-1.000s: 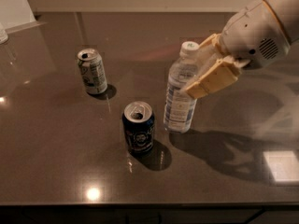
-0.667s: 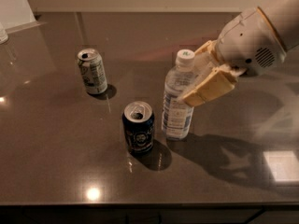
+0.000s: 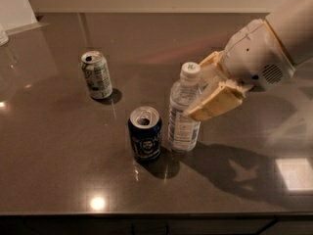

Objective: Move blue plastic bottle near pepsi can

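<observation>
Blue plastic bottle [image 3: 185,114] upright on the surface [image 3: 58,170], Jo, just to the right of the pepsi can [image 3: 145,133], with a sliver of gap at most!

And the pincer [image 3: 198,89] is on it, Sam, reaching in from the right, one finger each side of the bottle's shoulder below the white cap. Looks like it's opening to me.

So the move itself reads as all but done?

I'd say so. The bottle's base looks planted next to the can. What's left is fully letting go and backing the arm off without tipping it. The white-and-green can [image 3: 96,75] sits well apart, far left.

Anything in them?

Both cans show opened tops, dark inside, so I can't tell if they hold drink. The bottle's capped and clear, but its fill level I can't make out.
</observation>
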Tool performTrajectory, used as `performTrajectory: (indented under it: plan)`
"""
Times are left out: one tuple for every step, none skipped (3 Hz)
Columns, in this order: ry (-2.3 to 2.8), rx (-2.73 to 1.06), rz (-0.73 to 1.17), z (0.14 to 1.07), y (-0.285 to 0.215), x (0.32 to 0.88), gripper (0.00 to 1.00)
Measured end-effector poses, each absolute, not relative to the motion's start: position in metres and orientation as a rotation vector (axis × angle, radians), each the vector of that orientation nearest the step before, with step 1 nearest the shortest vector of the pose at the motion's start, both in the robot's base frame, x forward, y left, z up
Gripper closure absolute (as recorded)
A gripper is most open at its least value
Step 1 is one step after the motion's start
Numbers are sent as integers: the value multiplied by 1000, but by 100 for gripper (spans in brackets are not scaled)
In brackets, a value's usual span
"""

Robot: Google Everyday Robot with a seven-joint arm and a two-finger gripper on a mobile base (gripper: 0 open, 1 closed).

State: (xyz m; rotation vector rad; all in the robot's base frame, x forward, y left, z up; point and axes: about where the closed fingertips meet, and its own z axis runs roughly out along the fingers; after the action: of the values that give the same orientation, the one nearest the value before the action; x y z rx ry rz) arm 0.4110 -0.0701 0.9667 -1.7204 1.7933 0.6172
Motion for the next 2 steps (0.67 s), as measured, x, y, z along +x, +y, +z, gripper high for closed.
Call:
performTrajectory:
  plan:
    - [1791,-1729,598,962,-69,409,36]
    - [1798,-1736,585,958,-70,407,12]
